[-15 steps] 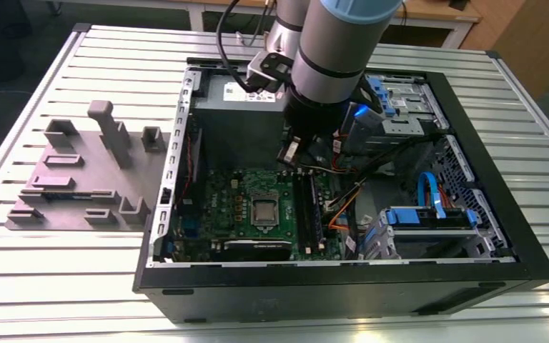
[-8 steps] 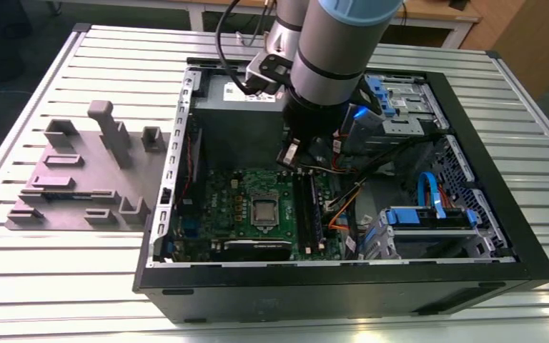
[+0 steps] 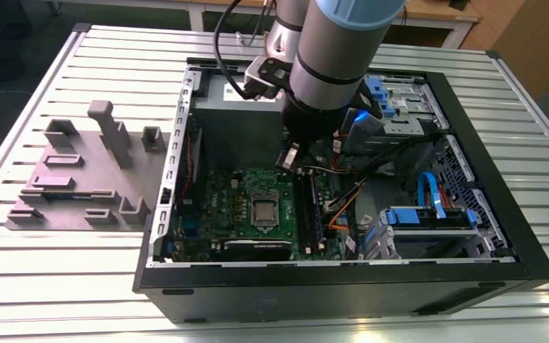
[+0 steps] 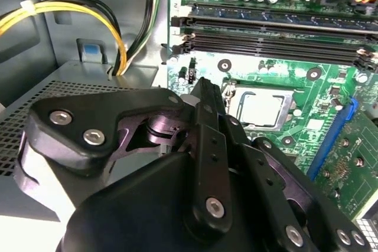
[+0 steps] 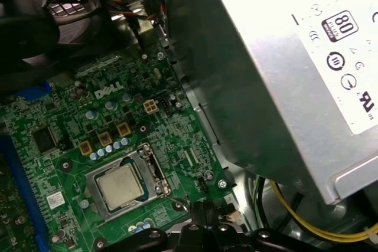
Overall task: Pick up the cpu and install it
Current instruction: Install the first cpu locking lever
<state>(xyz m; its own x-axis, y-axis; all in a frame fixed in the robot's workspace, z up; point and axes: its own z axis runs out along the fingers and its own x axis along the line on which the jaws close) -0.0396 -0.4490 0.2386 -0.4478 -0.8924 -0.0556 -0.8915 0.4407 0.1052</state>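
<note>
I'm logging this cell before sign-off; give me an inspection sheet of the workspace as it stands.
Surface: slatted metal table, carrying an open PC case lying on its side.
Job's things: cpu sits flat in the motherboard socket, also seen in the second wrist view.
Clutter: grey fixture block on the table at the exterior view's left.
Gripper: gripper hangs above the board near the socket, holding nothing; apart from the cpu.
Cables: yellow wires by the power supply; orange and blue leads inside the case.
Surroundings: wooden furniture beyond the table.
</note>
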